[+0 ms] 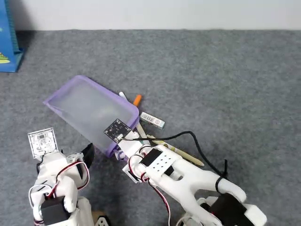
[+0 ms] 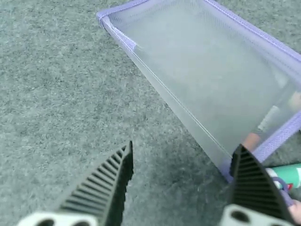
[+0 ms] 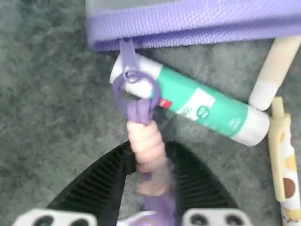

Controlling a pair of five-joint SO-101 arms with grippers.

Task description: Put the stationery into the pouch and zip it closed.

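Observation:
The translucent purple pouch [image 1: 89,110] lies flat on the grey carpet. My right gripper [image 3: 148,153] is closing on the pink and purple zipper pull [image 3: 143,136] at the pouch's near corner [image 1: 113,149]. A green and white glue stick [image 3: 202,106] lies just beside that corner. A cream pen [image 3: 277,56] and a dotted pen [image 3: 284,160] rest near it. An orange-tipped pen [image 1: 137,100] and a small labelled stick [image 1: 152,120] lie along the pouch's right side. My left gripper [image 2: 183,157] hangs open over bare carpet next to the pouch's long edge [image 2: 174,101].
A blue box [image 1: 8,42] stands at the far left edge by the white wall. A black cable [image 1: 197,146] loops over the right arm. Open carpet stretches to the right and behind the pouch.

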